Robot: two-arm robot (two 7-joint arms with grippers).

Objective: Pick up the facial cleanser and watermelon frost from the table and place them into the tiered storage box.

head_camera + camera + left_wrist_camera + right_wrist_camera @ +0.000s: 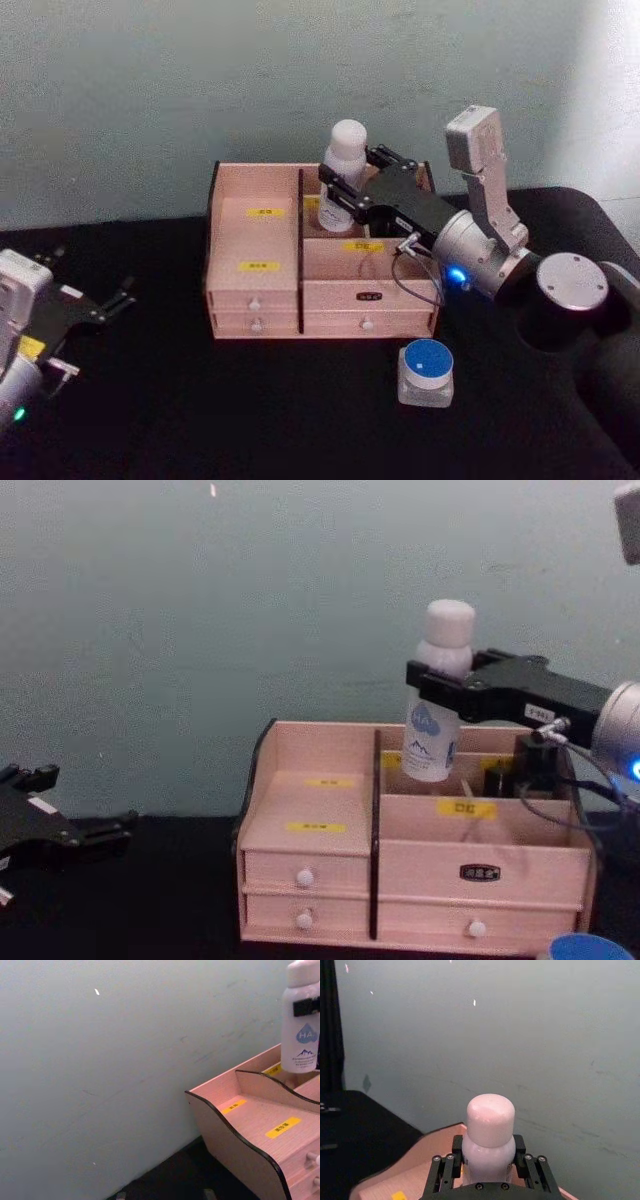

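My right gripper (358,176) is shut on the facial cleanser (347,140), a tall white bottle held upright over the back right compartment of the tiered storage box (255,235). In the chest view the bottle (431,742) has its base at about the level of that compartment's rim, with the gripper (440,686) clamped round its upper body. The right wrist view shows the white cap (490,1119) between the fingers (445,1171). The watermelon frost (426,372), a squat jar with a blue lid, stands on the table in front of the box's right drawers. My left gripper (100,295) rests open at the table's left.
The box's pale wood (250,1115) with yellow labels stands against a grey-green wall (200,80). The black tabletop (200,410) stretches in front of the box and to its left. My right arm's elbow (570,285) hangs over the table's right side.
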